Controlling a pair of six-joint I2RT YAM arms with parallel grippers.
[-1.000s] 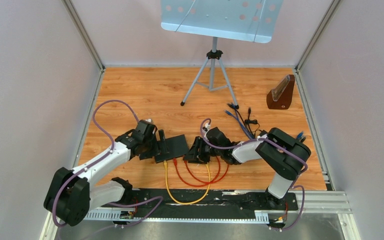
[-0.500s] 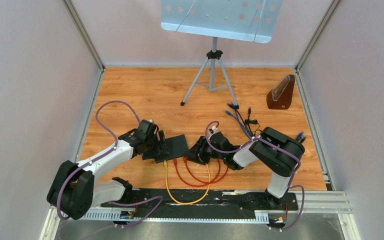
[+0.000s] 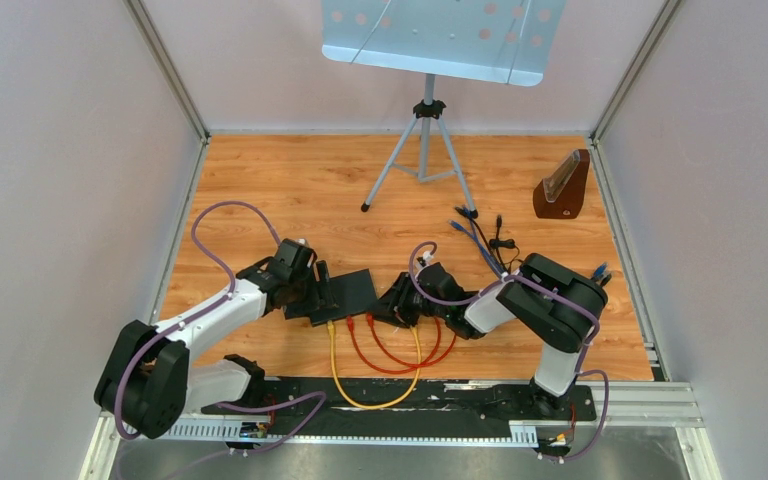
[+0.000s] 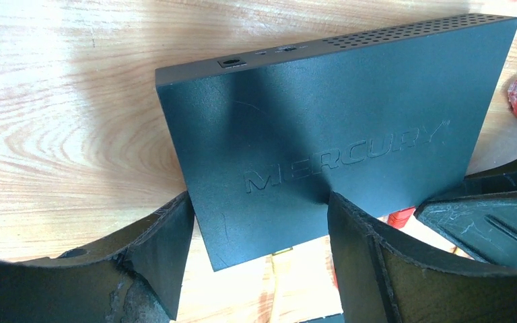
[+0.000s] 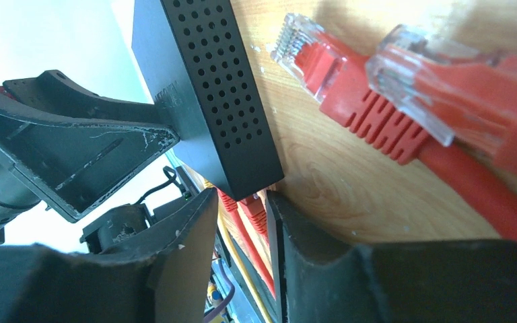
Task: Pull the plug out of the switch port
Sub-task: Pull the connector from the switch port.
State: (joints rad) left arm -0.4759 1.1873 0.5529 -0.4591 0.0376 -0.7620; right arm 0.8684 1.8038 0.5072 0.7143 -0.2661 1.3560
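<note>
The black switch lies flat on the wood floor; its lid reads MERCURY in the left wrist view. My left gripper is open, fingertips resting on the switch's left end and near corner. A yellow cable and red cables run to the switch's front edge. My right gripper is at the switch's right front corner. Its jaws stand narrow around a red plug seated in the front face.
Two loose red plugs lie on the wood right of the switch. A music stand tripod is behind. A brown metronome and a bundle of cables are at the back right. A black rail runs along the near edge.
Since one second ago my right gripper has stayed at the switch's front corner and turned. The left gripper shifted slightly right. Nothing moved in the last half second.
</note>
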